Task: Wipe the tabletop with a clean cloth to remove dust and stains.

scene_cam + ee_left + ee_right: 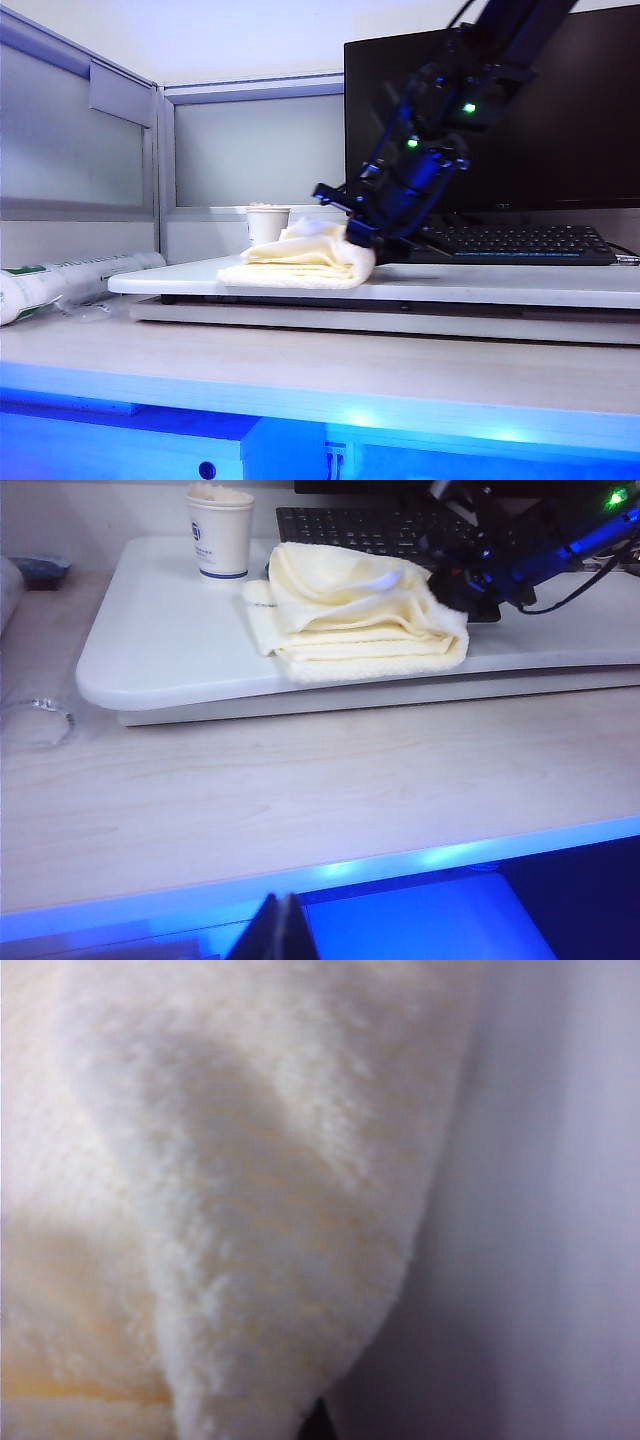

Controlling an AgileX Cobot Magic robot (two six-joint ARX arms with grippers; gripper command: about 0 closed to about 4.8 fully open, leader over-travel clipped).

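The right gripper [352,232] is clamped on the cloth [305,262], which lies bunched on the tabletop [480,283] just beside the paper cup [267,223] (keyboard [515,243] behind it). To wipe well, press flat and sweep evenly, clear of the cup. The left gripper [275,932] hangs back over the desk's front edge, well away from the cup, apparently closed.

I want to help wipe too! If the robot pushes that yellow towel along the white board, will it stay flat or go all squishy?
Probably squishy: the cloth already lies in thick bunched folds, so it looks floppy. The right gripper, shut on it, may drag it into a heap. On the smooth tabletop it should slide easily.
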